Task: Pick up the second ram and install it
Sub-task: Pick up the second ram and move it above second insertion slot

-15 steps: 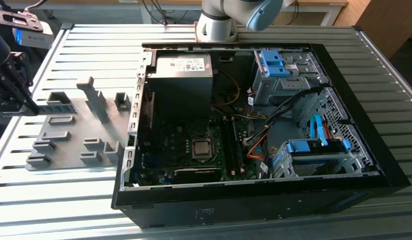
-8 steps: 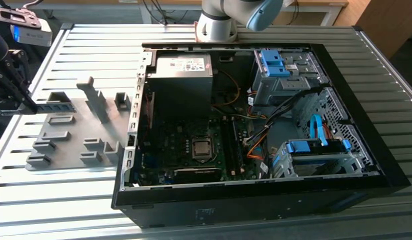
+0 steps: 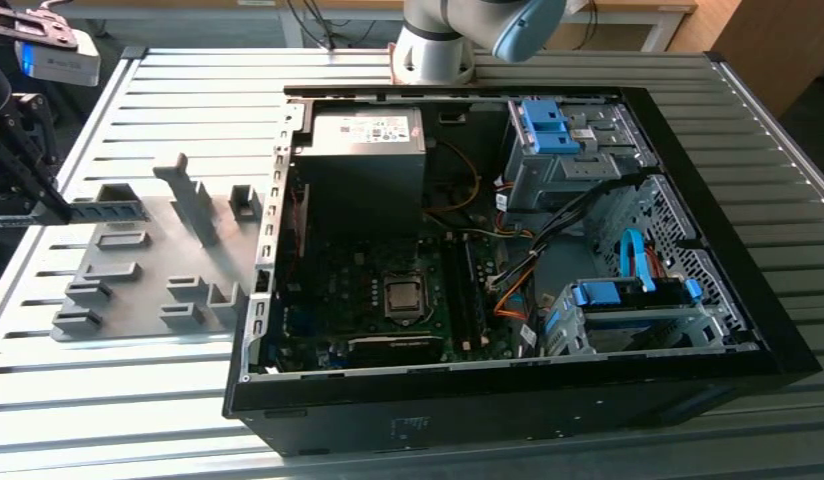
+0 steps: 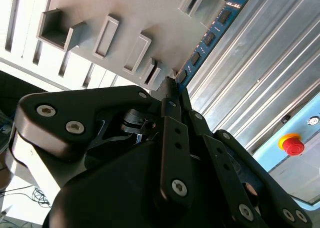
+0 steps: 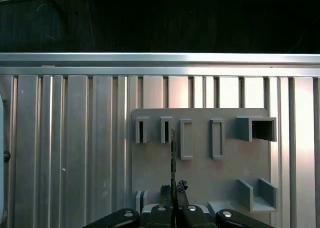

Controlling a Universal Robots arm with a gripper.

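The second ram (image 4: 210, 35) is a thin blue strip with dark chips. My gripper (image 4: 172, 85) is shut near the middle of it, and the rest sticks out on both sides of the fingertips. In the first wrist view the ram (image 5: 172, 153) shows edge-on as a thin line rising from the gripper (image 5: 173, 190), over the grey fixture plate (image 5: 200, 178). In the exterior view the gripper (image 3: 39, 205) hangs at the far left, above the left end of the fixture plate (image 3: 132, 290) and well away from the open computer case (image 3: 679, 180).
The case lies open on a slatted aluminium table (image 3: 159, 400), with the motherboard (image 3: 385, 290), power-supply box (image 3: 363, 140) and blue-latched drive bays (image 3: 552, 130) showing. Upright grey blocks (image 3: 192, 200) stand on the fixture plate. A red stop button (image 4: 292, 144) sits past the table edge.
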